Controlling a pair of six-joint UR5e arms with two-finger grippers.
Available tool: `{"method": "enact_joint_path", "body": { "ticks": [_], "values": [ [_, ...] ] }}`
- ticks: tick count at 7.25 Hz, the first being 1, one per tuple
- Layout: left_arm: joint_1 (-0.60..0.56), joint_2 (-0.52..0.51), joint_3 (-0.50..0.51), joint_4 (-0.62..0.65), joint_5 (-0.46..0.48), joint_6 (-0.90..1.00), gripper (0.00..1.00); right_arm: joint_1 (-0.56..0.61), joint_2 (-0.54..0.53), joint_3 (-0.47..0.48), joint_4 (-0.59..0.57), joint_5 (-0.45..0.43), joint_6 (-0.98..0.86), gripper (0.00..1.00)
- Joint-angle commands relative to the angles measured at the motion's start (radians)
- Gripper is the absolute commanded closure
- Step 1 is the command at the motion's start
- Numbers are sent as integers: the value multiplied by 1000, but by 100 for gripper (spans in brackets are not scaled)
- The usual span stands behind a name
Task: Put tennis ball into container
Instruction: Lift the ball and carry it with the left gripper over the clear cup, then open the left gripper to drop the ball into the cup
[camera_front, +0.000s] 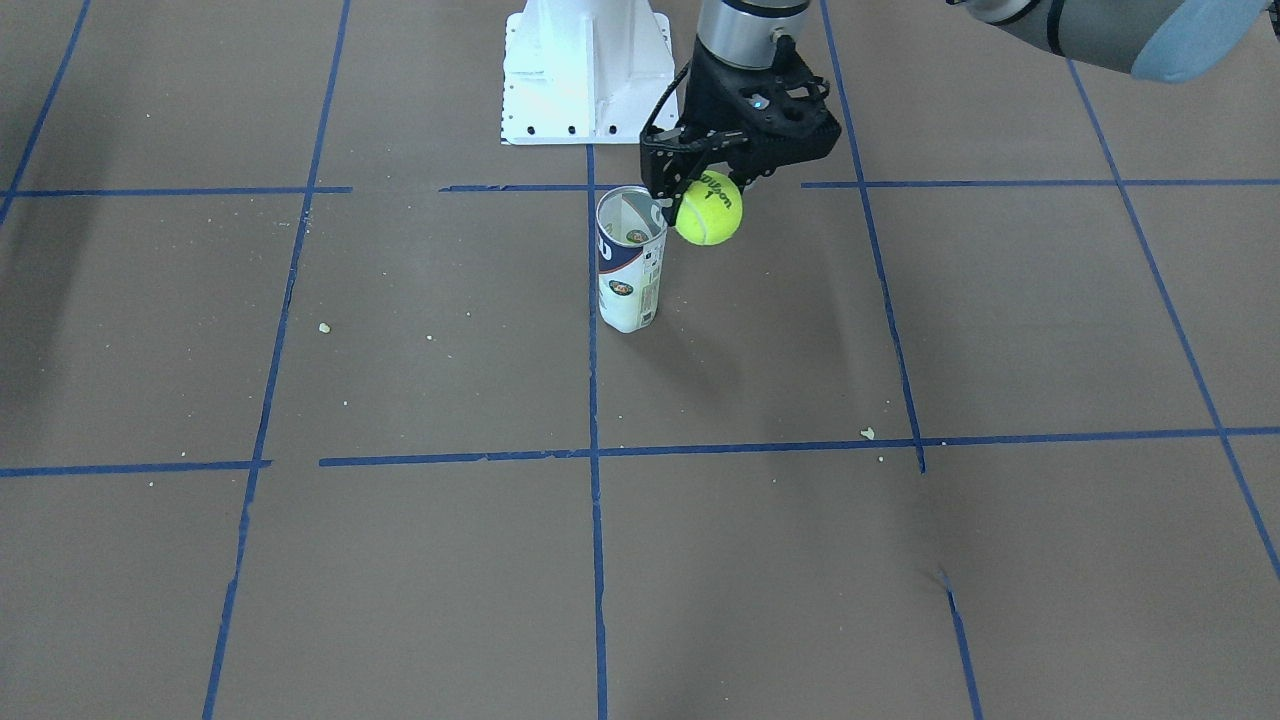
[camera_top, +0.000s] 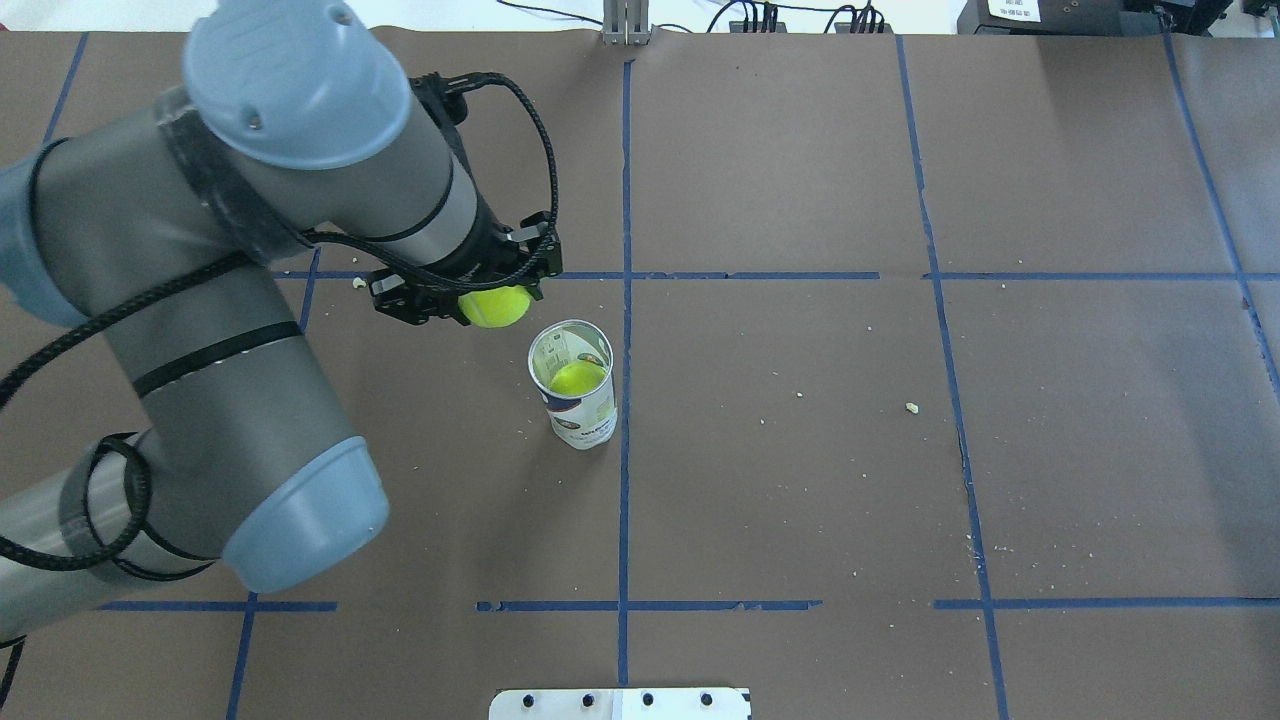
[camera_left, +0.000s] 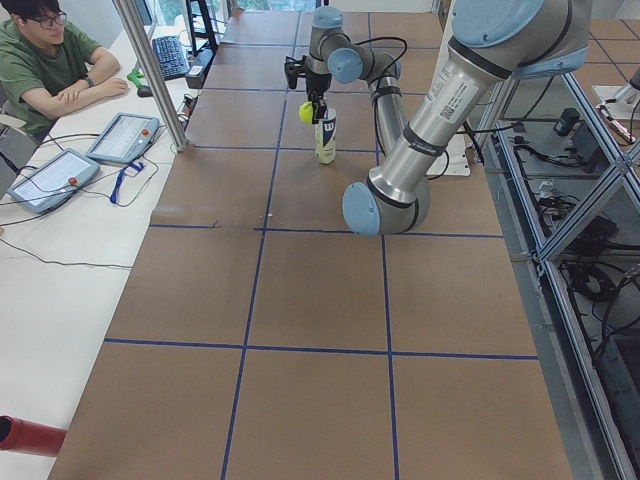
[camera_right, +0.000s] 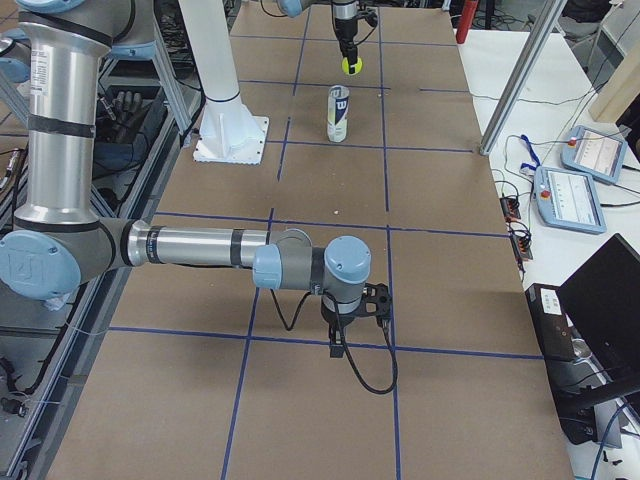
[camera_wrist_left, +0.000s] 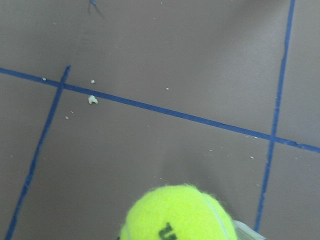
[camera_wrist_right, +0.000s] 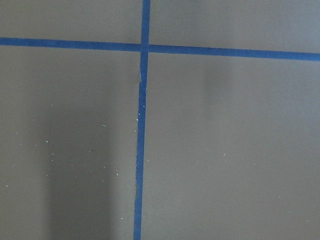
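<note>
My left gripper (camera_front: 706, 196) is shut on a fuzzy yellow-green tennis ball (camera_front: 709, 210) with black Wilson print, holding it in the air. The ball (camera_top: 494, 306) hangs level with the can's rim, beside it rather than over the opening. The container (camera_front: 630, 265) is a slim white and navy can standing upright on the table (camera_top: 800, 480). Inside the can (camera_top: 583, 415) lies a second yellow ball (camera_top: 578, 378). The left wrist view shows the held ball (camera_wrist_left: 177, 215) at the bottom edge. My right gripper (camera_right: 355, 335) hangs low over the table far from the can; its jaws cannot be judged.
The white pedestal base (camera_front: 585, 70) stands just behind the can on the robot's side. Blue tape lines cross the brown table and small crumbs (camera_front: 867, 433) lie scattered. An operator (camera_left: 50, 60) sits at a side desk with tablets (camera_left: 122, 138).
</note>
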Motion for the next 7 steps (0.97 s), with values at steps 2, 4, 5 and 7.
{"method": "enact_joint_path", "body": {
  "ticks": [2,4,5,7],
  "values": [
    [65,-64,51,-1,2,-67,84,0,0,0,0,0,0,0],
    [70,-60,52,-7,6,-64,36,0,0,0,0,0,0,0],
    [78,-58,51,-5,9,-61,0,0,0,0,0,0,0,0],
    [78,-58,42,-7,8,-60,0,0,0,0,0,0,0,0]
  ]
}}
